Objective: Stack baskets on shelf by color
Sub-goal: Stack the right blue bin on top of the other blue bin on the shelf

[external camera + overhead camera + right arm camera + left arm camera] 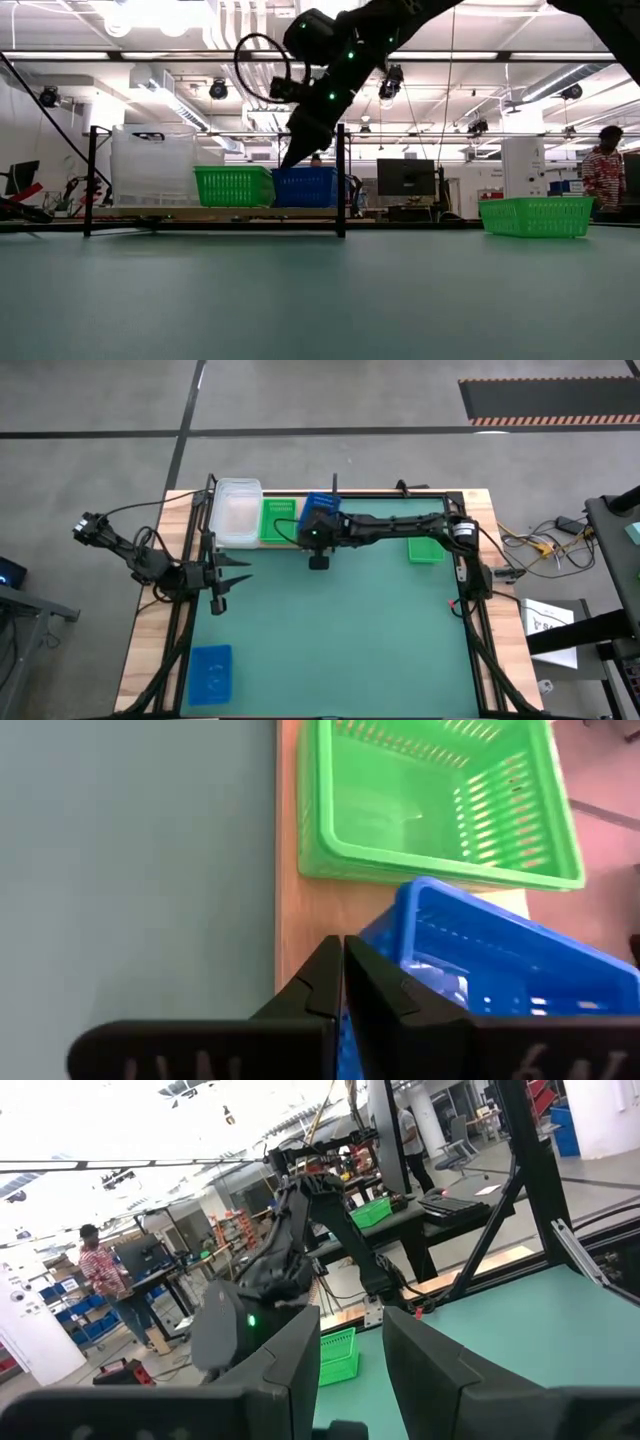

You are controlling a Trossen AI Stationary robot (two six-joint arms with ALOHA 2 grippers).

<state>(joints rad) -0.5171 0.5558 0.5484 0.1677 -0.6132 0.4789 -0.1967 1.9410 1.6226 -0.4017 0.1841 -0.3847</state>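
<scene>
**Right gripper closed by the blue basket**

The right gripper (343, 982) is hovering with fingers pressed together, gripping nothing, beside the blue basket (500, 970) sitting on the shelf (288, 870) next to a green basket (440, 800) (a clear stack (237, 512) is standing beyond). The left gripper (350, 1355) is waiting, fingers apart.

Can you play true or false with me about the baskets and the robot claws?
1. The right claw is over the blue basket on the shelf. True.
2. A red basket sits on the shelf. False: clear baskets, a green basket and the blue one.
3. Another blue basket lies on the green mat. True.
4. The left claw holds a basket. False: it holds nothing.
</scene>
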